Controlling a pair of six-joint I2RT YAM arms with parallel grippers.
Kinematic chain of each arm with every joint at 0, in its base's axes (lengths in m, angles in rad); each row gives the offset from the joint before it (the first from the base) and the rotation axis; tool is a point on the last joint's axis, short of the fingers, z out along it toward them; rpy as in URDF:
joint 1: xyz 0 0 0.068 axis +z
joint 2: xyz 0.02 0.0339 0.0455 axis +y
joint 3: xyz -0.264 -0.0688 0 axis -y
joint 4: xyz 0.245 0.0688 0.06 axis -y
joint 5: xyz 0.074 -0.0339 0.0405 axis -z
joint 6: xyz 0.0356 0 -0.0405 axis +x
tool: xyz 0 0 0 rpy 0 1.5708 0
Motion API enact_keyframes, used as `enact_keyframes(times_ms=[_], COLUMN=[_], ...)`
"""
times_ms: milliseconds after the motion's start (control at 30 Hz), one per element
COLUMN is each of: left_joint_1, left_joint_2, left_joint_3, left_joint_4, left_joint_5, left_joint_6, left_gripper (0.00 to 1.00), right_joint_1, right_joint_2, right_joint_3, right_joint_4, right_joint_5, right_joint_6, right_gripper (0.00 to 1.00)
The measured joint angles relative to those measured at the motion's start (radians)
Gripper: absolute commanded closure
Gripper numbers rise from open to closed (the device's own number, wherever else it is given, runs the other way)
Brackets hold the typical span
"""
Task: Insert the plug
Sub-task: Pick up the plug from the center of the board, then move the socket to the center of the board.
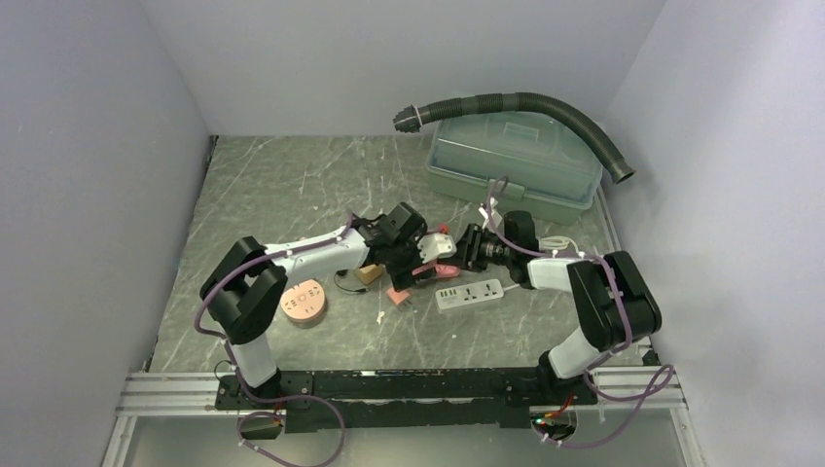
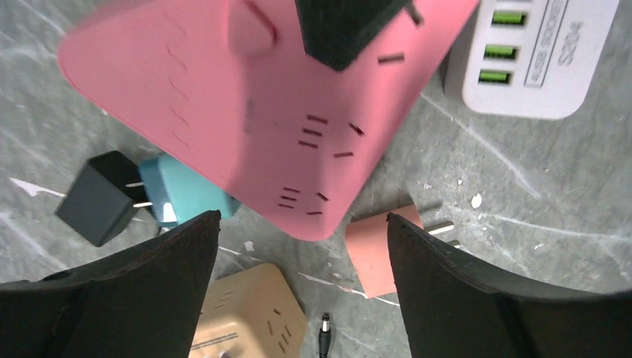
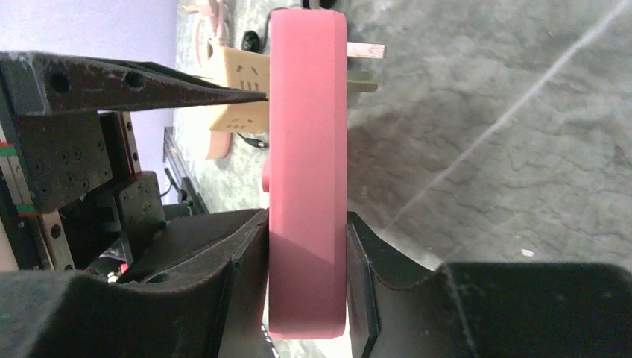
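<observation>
- The right gripper (image 3: 307, 224) is clamped on a pink power strip (image 2: 223, 89). One finger (image 3: 223, 253) presses on each flat side of it.
- The pink power strip is held up off the tabletop (image 1: 282, 185), over the middle of it.
- The left gripper (image 2: 302, 217) points at the holes in the strip. Its two fingers (image 2: 149, 276) are wide apart, with nothing gripped between them.
- Three plugs lie on the tabletop under the strip, near the middle. No gripper holds any of them.
- The black plug (image 2: 100, 198) and the blue-green plug (image 2: 186, 190) lie touching, with the metal pins of one between them.
- The dull pink plug (image 2: 373, 257) lies on its own, with its metal pins sticking out to the side.
- A tan power strip (image 2: 246, 313) lies close to these plugs. The end of a thin black cable (image 2: 324, 343) lies just beside it.
- A white power strip (image 1: 470, 292) lies flat, a little nearer the front edge than the two grippers. It has green ports at one end.
- A round peach thing (image 1: 304, 302) sits toward the front left of the tabletop.
- A green box with a lid (image 1: 514, 165) stands in the far right corner. A black bendy hose (image 1: 545, 105) lies over the top of it.
</observation>
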Motion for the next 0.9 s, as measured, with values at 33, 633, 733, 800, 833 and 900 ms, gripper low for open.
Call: enact_keyframes(times_ms=[33,633,733,800,833,900], left_joint_1=[0.000,-0.139,-0.161,-0.166,-0.170,-0.172], left_joint_2=[-0.002,-0.062,0.044,0.109,0.141,0.191], left_joint_3=[0.013,0.102,0.151,0.184,0.204,0.240], left_joint_4=[-0.006,-0.064,-0.064,-0.064,-0.065,-0.066], left_joint_5=[-0.004,0.064,0.068,0.067,0.066,0.063], left_joint_6=[-0.004,-0.076,-0.095,-0.107,-0.113,-0.122], left_gripper=[0.03,0.00,0.00,0.00,0.00,0.00], right_joint_1=[0.002,-0.251,-0.275,-0.297,-0.313,-0.336], right_joint_2=[-0.019,-0.642,-0.710,-0.736,-0.746,-0.753], right_joint_3=[0.013,0.126,0.142,0.156,0.163,0.171], right_joint_4=[-0.028,-0.776,-0.864,-0.910,-0.933,-0.963], right_joint_5=[0.005,0.383,0.455,0.495,0.513,0.531], right_joint_6=[-0.002,-0.153,-0.156,-0.161,-0.166,-0.171], right_gripper=[0.87,0.99,0.99,1.00,1.00,1.00])
